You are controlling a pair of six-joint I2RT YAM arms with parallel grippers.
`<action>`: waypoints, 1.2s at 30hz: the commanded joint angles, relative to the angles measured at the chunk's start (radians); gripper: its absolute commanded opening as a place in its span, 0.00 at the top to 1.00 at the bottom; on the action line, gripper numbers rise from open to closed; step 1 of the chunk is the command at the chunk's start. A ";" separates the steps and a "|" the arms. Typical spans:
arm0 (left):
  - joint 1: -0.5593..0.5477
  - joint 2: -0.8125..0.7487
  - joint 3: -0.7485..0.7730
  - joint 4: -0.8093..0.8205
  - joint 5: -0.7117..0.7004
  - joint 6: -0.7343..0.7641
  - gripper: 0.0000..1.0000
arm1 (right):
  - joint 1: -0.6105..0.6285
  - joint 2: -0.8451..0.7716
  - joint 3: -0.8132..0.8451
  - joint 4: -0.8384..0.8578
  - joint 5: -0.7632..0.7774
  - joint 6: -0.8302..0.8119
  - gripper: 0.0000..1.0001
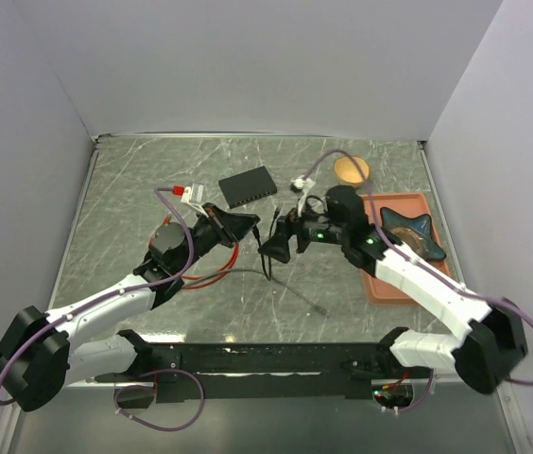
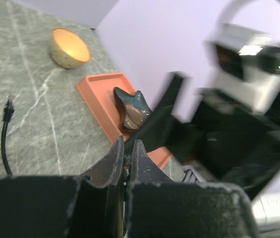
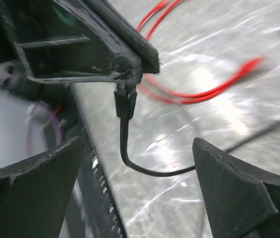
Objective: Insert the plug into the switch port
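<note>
Leftmost, entry one: left claw (image 2: 125, 161). Black, rough-cast, with two wedge-shaped fingers pressed together and clamped on the plug (image 3: 125, 101).

Entry two: plug. A small black moulded block, held above the table (image 1: 134, 189) at the centre of the overhead view, just left of the right claw. In the right wrist view its long axis stands near upright. The tip points up into the left claw's fingers and is hidden by them. From the tail, which points down, a thin black cable (image 3: 124, 144) drops, bends and runs off right.

Entry three: red cable (image 3: 204, 91). Thin and glossy, lying in loops on the table below the left claw.

Entry four: switch box (image 1: 247, 186). Flat, matt black and rectangular, lying in the upper centre of the overhead view, up-frame of the plug and apart from it. Its long axis runs lower left to upper right. The ports (image 1: 253, 199) sit along the long edge facing the lower frame and are too small to tell apart.

Entry five: right claw (image 3: 137, 144). Black, fingers spread wide apart.

Entry six: bowl (image 1: 351, 170). Round and tan.

Entry seven: tray (image 2: 98, 91). Orange, rectangular with a raised rim, at the right of the frame. A dark glossy star-shaped piece (image 2: 132, 109) lies in it.

Table: grey stone pattern with pale veins.
</note>
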 commanded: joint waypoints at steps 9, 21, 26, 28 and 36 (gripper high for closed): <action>-0.026 -0.037 0.072 -0.172 -0.216 -0.126 0.99 | 0.055 -0.035 0.022 0.138 0.318 0.097 0.14; -0.027 -0.024 0.080 -0.187 -0.222 -0.132 0.99 | 0.155 0.058 0.092 0.130 0.393 0.112 0.39; -0.027 -0.026 0.080 -0.195 -0.223 -0.129 0.99 | 0.164 0.088 0.118 0.112 0.409 0.117 0.56; -0.027 -0.033 0.079 -0.206 -0.233 -0.129 0.99 | 0.171 0.096 0.126 0.109 0.415 0.115 0.60; -0.027 -0.037 0.077 -0.215 -0.246 -0.134 0.99 | 0.184 0.088 0.117 0.104 0.444 0.103 0.69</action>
